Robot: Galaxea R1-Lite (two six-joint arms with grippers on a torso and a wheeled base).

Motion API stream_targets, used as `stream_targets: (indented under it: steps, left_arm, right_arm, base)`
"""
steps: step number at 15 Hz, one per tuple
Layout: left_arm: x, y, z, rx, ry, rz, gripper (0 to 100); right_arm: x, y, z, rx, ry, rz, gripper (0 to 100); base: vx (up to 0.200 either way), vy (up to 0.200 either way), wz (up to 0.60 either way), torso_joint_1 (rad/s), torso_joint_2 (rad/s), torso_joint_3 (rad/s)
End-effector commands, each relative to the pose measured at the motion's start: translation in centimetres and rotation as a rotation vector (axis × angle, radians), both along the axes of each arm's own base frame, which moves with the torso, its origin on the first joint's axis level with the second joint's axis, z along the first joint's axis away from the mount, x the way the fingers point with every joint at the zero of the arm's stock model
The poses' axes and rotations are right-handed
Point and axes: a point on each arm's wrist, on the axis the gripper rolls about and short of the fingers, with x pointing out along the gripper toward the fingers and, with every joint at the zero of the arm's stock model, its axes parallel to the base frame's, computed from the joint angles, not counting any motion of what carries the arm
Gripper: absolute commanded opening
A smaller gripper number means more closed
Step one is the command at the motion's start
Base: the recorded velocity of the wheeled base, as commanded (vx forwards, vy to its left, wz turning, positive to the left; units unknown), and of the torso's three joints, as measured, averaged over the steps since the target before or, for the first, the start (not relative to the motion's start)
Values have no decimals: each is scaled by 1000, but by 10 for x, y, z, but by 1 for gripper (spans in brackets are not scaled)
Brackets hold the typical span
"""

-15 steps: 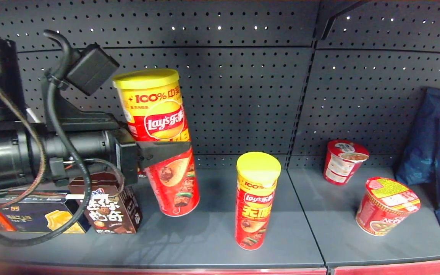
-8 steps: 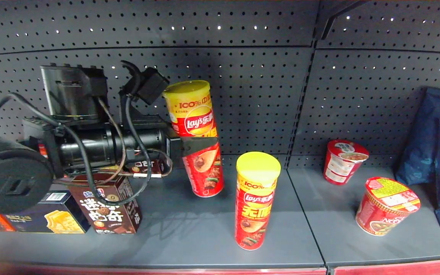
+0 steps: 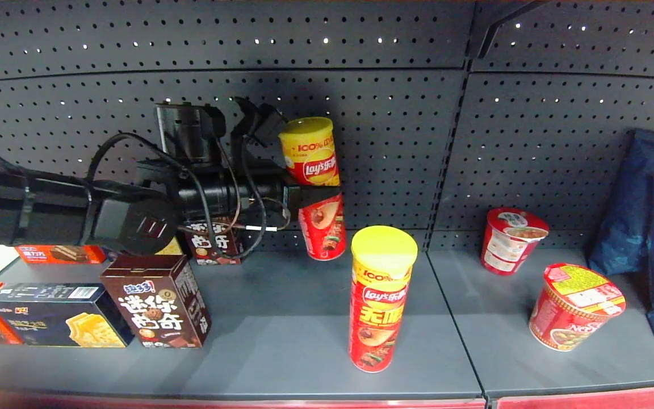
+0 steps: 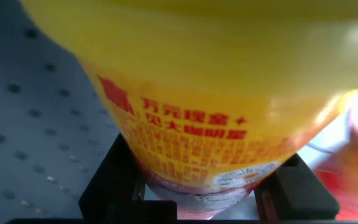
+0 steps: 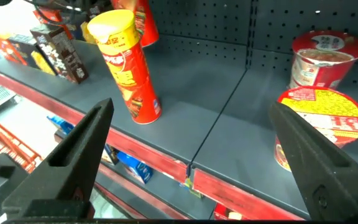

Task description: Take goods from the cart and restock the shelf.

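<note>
My left gripper (image 3: 318, 196) is shut on a red chip can with a yellow lid (image 3: 311, 156), held slightly tilted near the pegboard at the back of the shelf (image 3: 281, 341). Its base is at or just above the shelf surface. In the left wrist view the can (image 4: 210, 93) sits between the black fingers (image 4: 114, 186). A second matching can (image 3: 381, 301) stands upright nearer the front, also visible in the right wrist view (image 5: 126, 62). My right gripper (image 5: 191, 168) hangs open in front of the shelf edge, holding nothing.
Two red noodle cups (image 3: 508, 233) (image 3: 574, 307) sit on the right shelf section, and blue bags (image 3: 653, 227) are beside them. A brown cookie box (image 3: 159, 301) and a dark box (image 3: 57, 324) lie at the left front, with more boxes behind. A red price rail (image 5: 166, 162) runs along the shelf front.
My left arm has carried the held can deeper into the shelf, toward the pegboard and to the right. The standing can and the cups have not moved.
</note>
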Motion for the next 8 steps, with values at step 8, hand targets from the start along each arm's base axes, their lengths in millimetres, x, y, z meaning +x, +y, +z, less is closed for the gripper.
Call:
stream_targets:
  steps: [8]
  left_arm:
    - [36,-5,-31,91,12,-1,0]
  right_arm:
    - [0,-1,-2,-15,20,-12,100]
  base:
    - [0,0,0,0,0,0]
